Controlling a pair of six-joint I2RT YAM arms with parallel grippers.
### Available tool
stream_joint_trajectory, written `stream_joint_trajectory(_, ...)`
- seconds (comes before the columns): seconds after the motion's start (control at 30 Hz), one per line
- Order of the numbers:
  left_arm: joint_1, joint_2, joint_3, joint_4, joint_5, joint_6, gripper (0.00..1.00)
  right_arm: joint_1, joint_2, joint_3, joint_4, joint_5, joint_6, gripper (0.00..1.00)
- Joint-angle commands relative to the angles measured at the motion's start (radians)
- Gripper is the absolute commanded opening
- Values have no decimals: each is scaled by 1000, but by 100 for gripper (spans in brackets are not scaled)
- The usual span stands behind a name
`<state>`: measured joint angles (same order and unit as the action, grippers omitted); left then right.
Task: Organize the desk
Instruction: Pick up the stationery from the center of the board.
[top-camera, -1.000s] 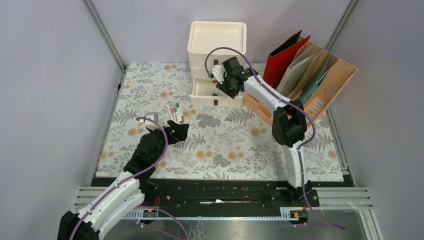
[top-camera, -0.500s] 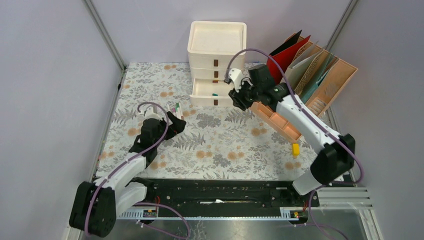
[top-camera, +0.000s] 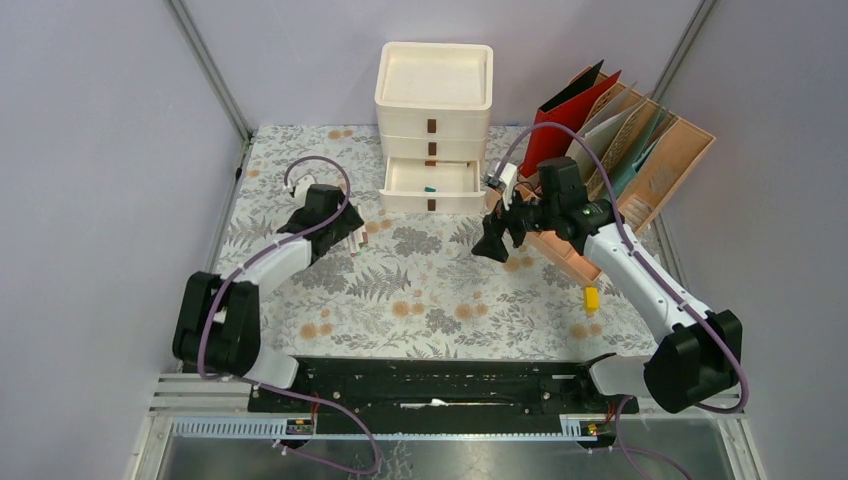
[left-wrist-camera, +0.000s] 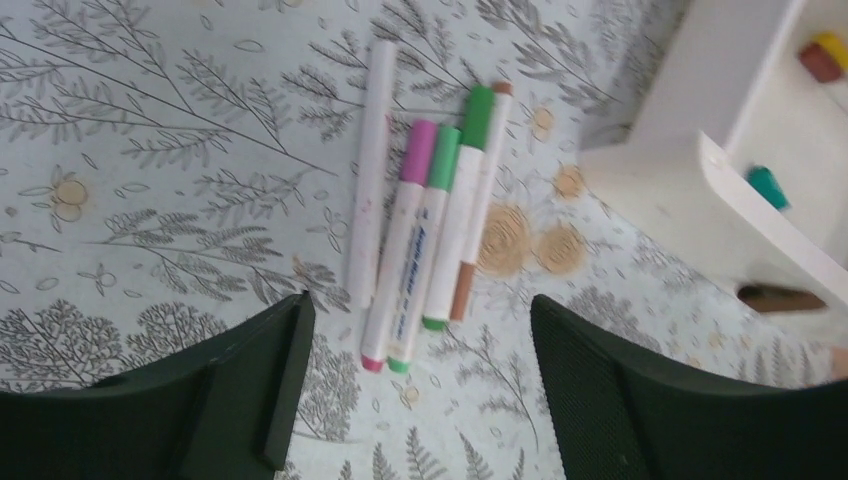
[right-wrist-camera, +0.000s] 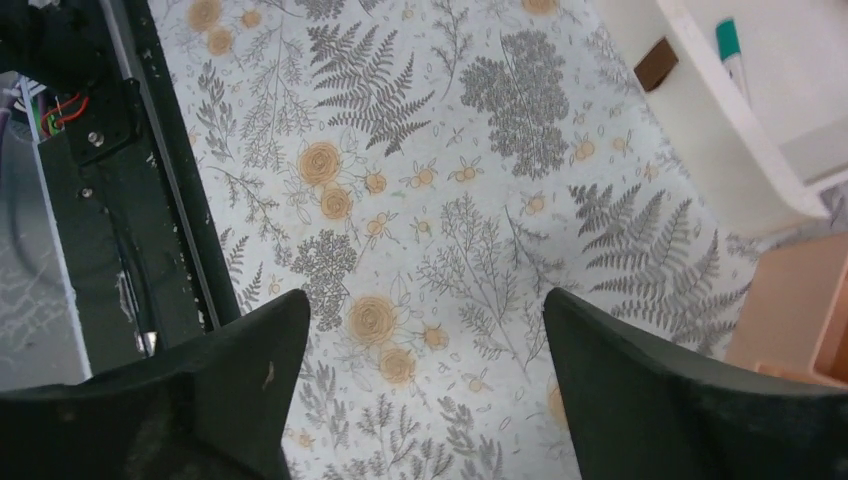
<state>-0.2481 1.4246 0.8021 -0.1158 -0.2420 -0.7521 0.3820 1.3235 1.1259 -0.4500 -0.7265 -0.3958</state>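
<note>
The desk (top-camera: 440, 290) has a fern and flower cloth. Several markers (left-wrist-camera: 420, 220) lie side by side on it: one all white, the others with pink, green or brown caps. My left gripper (left-wrist-camera: 415, 380) is open just short of their near ends, with nothing between its fingers; from above, this gripper (top-camera: 348, 234) is at the markers (top-camera: 358, 232). My right gripper (top-camera: 492, 245) hangs open and empty over the cloth, right of the open drawer (top-camera: 432, 185). In its own view the right gripper (right-wrist-camera: 425, 380) frames bare cloth only.
A white drawer unit (top-camera: 435, 100) stands at the back, its lowest drawer (right-wrist-camera: 720, 110) holding a teal marker (right-wrist-camera: 733, 45). A peach file organizer (top-camera: 640, 170) with folders is at the back right. A small yellow item (top-camera: 591, 299) lies on the right of the desk.
My right gripper has drawn back from the open drawer toward the desk's middle and opened wide; a teal marker now lies in the drawer. My left gripper has advanced to the markers.
</note>
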Motion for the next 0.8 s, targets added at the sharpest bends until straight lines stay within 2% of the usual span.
stream_joint_trajectory(0.0, 36, 105, 123, -75, -79, 46, 77, -11, -50, -18, 79, -125, -9, 100)
stream_joint_trajectory(0.1, 62, 190, 188, -100, -55, 68, 56, -12, -52, -25, 78, -169, -17, 100)
stream_joint_trajectory(0.13, 70, 216, 207, -112, -48, 73, 53, -11, -52, -27, 79, -178, -18, 100)
stream_joint_trajectory(0.4, 103, 346, 321, -156, -49, 106, 52, -11, -49, -35, 71, -201, -35, 100)
stream_joint_trajectory(0.57, 117, 414, 385, -181, -18, 138, 43, -11, -49, -37, 65, -205, -40, 99)
stream_joint_trajectory(0.77, 119, 462, 436, -206, 11, 161, 44, -11, -46, -40, 62, -209, -48, 99)
